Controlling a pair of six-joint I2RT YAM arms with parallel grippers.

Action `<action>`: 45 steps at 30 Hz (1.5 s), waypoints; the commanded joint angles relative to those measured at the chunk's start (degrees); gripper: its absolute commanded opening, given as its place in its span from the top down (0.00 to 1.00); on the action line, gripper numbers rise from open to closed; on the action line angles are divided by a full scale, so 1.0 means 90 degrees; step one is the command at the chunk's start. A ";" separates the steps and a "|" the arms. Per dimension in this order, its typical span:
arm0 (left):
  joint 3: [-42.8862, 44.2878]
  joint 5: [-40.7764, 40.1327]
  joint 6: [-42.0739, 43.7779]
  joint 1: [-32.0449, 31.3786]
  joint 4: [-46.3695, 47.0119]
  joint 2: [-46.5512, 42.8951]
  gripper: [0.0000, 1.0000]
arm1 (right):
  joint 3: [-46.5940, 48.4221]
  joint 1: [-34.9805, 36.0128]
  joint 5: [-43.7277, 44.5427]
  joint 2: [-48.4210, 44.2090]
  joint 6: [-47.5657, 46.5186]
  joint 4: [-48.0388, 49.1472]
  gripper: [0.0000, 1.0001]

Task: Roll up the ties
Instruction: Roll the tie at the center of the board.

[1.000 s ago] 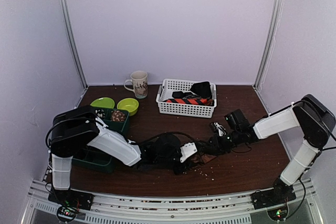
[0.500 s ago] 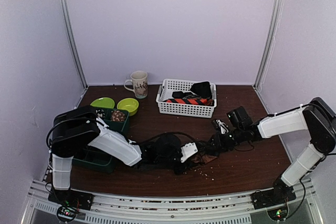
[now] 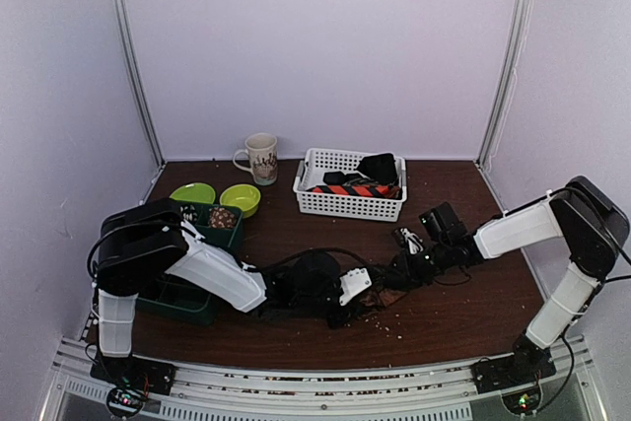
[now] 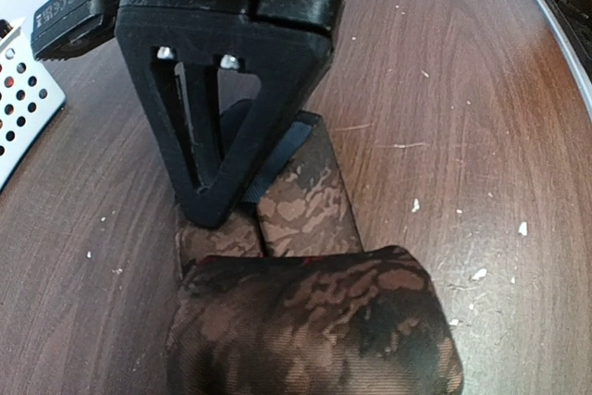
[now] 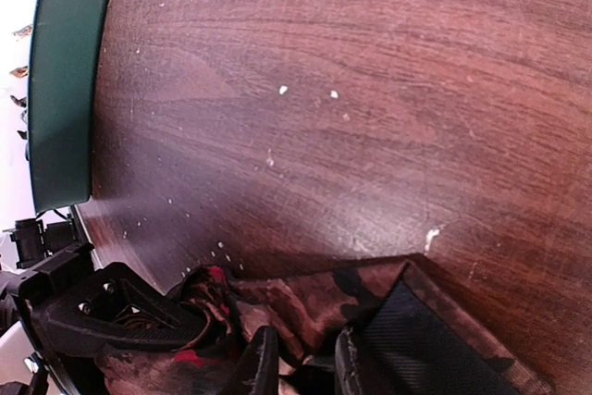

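Well, the brown-patterned tie (image 4: 310, 321) lies near the middle of the tabletop (image 3: 463, 317), a little toward 6 o'clock, and both arms meet over it. Its near end is wound into a fat coil. The left jaws are closed on that coil, and the left arm (image 3: 212, 275) reaches in from about 8 o'clock. From the coil a flat stretch of the same tie runs toward the right arm (image 3: 513, 229), which comes in from 3 o'clock. The right jaws stand tip-down on that flat stretch, close together with only a narrow gap between them. I cannot tell whether they pinch the cloth or merely press on it. A fold of dark lining shows just beyond their tips. Pale crumbs (image 4: 478, 274) are scattered over the wood around the tie.

At 12 o'clock stands a white basket (image 3: 340, 207) holding an orange-red and navy striped tie (image 3: 363, 189), with a black tie (image 3: 380, 167) bunched beside it. A mug (image 3: 262, 157) sits at 11 o'clock. Two lime-green bowls (image 3: 193, 192) and a dark green tray (image 3: 225, 236) sit around 9 to 10 o'clock, well apart from the brown-patterned tie.
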 commanded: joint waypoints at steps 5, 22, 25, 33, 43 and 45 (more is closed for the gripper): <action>-0.0075 0.0122 0.0075 -0.0059 -0.0725 0.0390 0.80 | 0.0182 0.0054 0.0314 -0.0480 -0.0206 -0.0425 0.77; -0.0047 0.0118 0.0075 -0.0059 -0.0757 0.0410 0.80 | 0.0211 0.0097 -0.0208 0.0262 -0.0132 0.0070 0.81; -0.0039 0.0132 0.0075 -0.0059 -0.0755 0.0411 0.80 | 0.0162 0.0133 -0.0288 0.0063 -0.0075 0.0077 0.86; -0.0012 0.0129 0.0075 -0.0056 -0.0776 0.0430 0.80 | 0.0161 0.0230 -0.0352 0.0171 -0.0058 0.0062 0.79; -0.0054 0.0078 0.0007 -0.0042 -0.0689 0.0441 0.80 | 0.0088 0.0238 -0.0266 -0.0473 0.0083 -0.0254 1.00; -0.0057 0.0094 -0.0002 -0.0031 -0.0681 0.0447 0.80 | 0.0082 0.0238 -0.0208 -0.0822 0.0094 -0.0501 1.00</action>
